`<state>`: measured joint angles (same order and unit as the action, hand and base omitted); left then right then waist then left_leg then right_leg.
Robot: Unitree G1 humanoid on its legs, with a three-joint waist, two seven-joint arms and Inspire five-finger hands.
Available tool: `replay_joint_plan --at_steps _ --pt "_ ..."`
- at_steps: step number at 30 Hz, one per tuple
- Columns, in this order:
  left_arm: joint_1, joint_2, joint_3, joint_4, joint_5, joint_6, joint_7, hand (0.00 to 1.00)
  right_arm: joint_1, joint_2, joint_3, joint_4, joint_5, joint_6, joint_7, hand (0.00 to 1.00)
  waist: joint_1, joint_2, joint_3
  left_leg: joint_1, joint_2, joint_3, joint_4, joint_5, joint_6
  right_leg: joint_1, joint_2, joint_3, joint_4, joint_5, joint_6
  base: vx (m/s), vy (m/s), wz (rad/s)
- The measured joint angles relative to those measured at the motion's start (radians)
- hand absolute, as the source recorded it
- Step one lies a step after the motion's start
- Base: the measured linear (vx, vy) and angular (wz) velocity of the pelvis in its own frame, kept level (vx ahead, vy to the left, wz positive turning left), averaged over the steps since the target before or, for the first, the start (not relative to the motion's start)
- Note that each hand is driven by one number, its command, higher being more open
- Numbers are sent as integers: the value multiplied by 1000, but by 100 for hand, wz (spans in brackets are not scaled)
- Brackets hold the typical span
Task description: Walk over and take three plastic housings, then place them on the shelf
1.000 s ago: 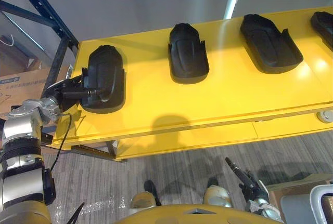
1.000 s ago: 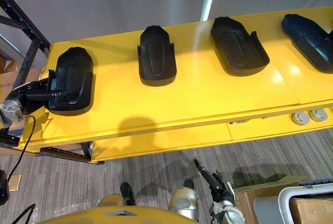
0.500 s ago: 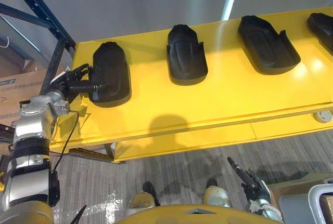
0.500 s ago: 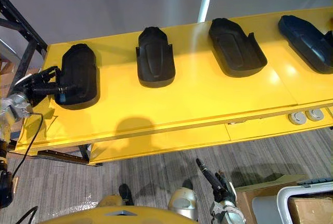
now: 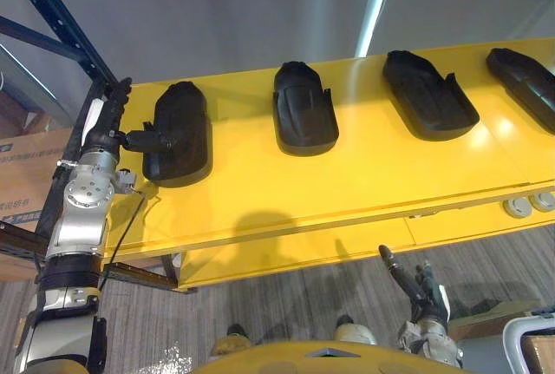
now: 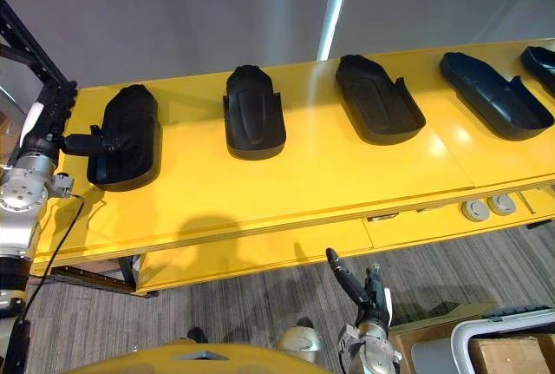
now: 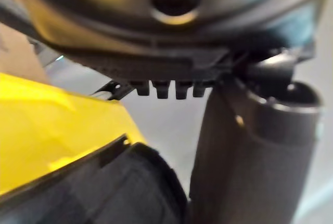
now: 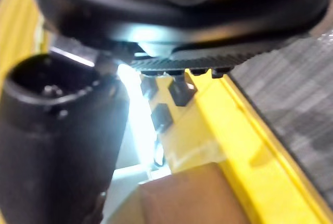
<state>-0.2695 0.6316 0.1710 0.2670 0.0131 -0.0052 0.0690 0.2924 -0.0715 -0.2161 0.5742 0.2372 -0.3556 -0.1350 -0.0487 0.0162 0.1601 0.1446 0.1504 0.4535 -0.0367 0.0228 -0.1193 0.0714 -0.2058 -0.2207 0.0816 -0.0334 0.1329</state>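
Several black plastic housings lie in a row on the yellow shelf [image 5: 347, 187]: the leftmost housing [image 5: 178, 131], a second [image 5: 303, 118], a third [image 5: 429, 95] and others further right [image 6: 494, 95]. My left hand [image 5: 108, 127] stands at the shelf's left end, open, fingers straight and pointing away along the edge. Its thumb [image 5: 147, 141] reaches over the leftmost housing's left rim [image 7: 104, 193]. My right hand [image 5: 418, 291] hangs low over the floor in front of the shelf, fingers relaxed and holding nothing.
A dark blue rack post [image 5: 61, 18] rises at the left beside the shelf's end. A cardboard box [image 5: 22, 179] stands behind it. Two round discs [image 6: 484, 208] sit on the lower front ledge. A box and a grey bin [image 6: 499, 348] stand at the lower right.
My left hand's fingers have come off the leftmost housing and swung up straight; only the thumb is still over it. The housing now lies further in on the shelf. The camera has shifted right.
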Motion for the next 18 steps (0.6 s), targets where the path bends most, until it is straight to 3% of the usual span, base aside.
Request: replay_joint_plan --at_steps 3,5,8,12,18 --pt "47 -9 10 -102 34 -36 108 100 25 2 -5 -148 -73 -27 -137 100 -10 -10 -39 6 0 7 -9 0 0 2 3 5 -5 3 -2 -5 6 -4" --pt "59 -27 17 -164 33 -55 134 100 33 5 -13 -210 -78 -37 -173 100 -9 -11 -43 8 -1 8 -15 2 -2 2 4 5 -5 4 -3 0 0 0" --pt "121 -109 48 -375 32 -139 190 100 50 41 -50 -345 -133 -60 -255 100 -12 -11 -46 20 -1 16 -26 5 -3 4 7 9 -9 11 -9 -4 7 -8" --pt "180 -189 52 -526 27 -217 211 100 51 72 -73 -444 -273 -59 -378 100 -27 2 -73 21 -1 22 -43 10 -5 5 14 11 -31 22 -10 -3 -1 -3" --pt "296 -324 53 -638 24 -283 214 100 43 87 -181 -555 -281 -19 -547 100 -34 22 -87 24 2 34 -46 11 -6 1 18 22 -33 22 -9 5 -5 -5"
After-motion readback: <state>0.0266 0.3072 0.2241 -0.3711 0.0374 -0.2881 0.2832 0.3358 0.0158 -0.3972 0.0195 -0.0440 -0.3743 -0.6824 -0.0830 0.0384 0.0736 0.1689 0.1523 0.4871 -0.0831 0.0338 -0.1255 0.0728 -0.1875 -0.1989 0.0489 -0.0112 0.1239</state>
